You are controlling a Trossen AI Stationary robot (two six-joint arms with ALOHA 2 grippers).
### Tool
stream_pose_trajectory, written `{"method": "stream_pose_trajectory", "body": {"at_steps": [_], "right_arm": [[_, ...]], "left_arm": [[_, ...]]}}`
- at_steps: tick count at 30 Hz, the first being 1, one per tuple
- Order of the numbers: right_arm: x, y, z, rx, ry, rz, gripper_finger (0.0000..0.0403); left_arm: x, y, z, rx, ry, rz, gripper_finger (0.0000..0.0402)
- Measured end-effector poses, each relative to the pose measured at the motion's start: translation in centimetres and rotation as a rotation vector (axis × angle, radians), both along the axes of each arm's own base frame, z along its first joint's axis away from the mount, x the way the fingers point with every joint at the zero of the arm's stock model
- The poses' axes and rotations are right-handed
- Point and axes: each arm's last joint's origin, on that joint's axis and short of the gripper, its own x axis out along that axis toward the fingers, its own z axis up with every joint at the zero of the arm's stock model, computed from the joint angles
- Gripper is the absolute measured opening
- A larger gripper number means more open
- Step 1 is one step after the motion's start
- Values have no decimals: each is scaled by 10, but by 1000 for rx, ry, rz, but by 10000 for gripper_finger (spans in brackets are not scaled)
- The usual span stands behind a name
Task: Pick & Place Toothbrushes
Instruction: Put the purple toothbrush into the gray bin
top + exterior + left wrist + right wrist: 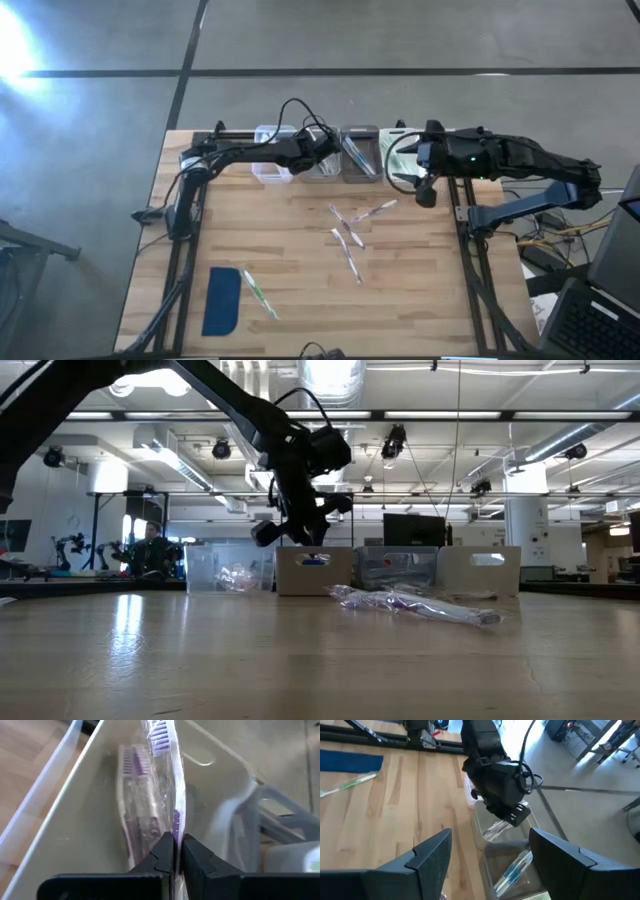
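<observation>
A clear-wrapped toothbrush with purple bristles (172, 780) is pinched between the pressed-together dark fingers of the left gripper (174, 851), held over a pale translucent plastic bin (75, 825) in which another purple-bristled toothbrush (135, 795) is already lying, this bin belonging to the row of small bins (318, 155) set along the far edge of the light wooden table (290, 260). The right gripper (487, 852) is seen with its fingers spread wide and empty, raised above the bins at the right end of that row. A loose cluster of pale wrapped toothbrushes (352, 232) is left lying mid-table, and a single green-accented toothbrush (258, 292) is placed just beside a flat dark-blue rounded pad (222, 300) near the front left corner.
</observation>
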Motion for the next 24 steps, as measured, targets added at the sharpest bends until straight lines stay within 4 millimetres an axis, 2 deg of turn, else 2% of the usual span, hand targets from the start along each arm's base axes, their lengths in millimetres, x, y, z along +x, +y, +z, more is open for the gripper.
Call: {"method": "stream_pose_trajectory", "body": {"at_steps": [7,17,24], "right_arm": [[22,-1,-12,2,71,0,284],[62,-2,-40,7,206,0,317],[94,-3,-69,12,327,0,339]], "left_arm": [[-4,9,-2,-17,-7,23,25],[-4,10,-2,-17,-14,33,90],[-4,10,2,-22,-54,60,141]]}}
